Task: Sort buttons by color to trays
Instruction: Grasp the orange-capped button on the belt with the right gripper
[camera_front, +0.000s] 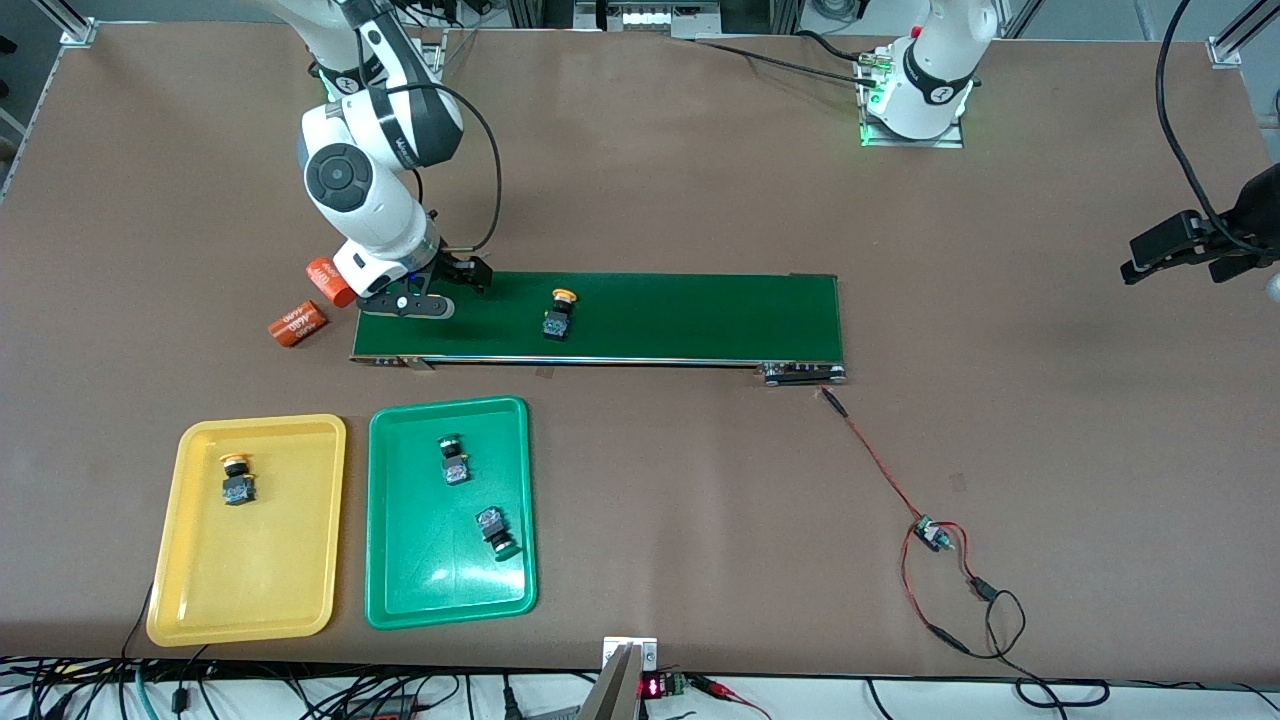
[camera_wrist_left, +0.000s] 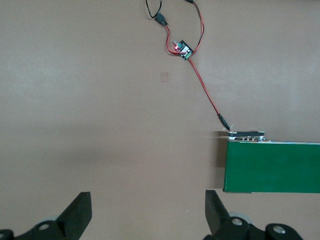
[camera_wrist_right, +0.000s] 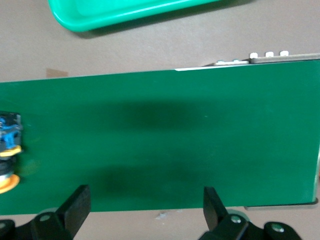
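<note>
- While the last yellow-capped button (camera_front: 560, 313) lies tipped on the conveyor belt (camera_front: 700, 320), approach with the right gripper (camera_front: 415, 303), open and empty over the belt's end.
- Grip its black body, not the cap.
- Carry it to the yellow tray (camera_front: 190, 590), nearer the camera, beside the green tray (camera_front: 385, 580).
- Left gripper (camera_wrist_left: 147, 212) waits open.

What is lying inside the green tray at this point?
The green tray holds two green-capped buttons, one farther from the front camera and one nearer. The rest of its floor shows bare. Whatever the button bodies cover cannot be seen.
</note>
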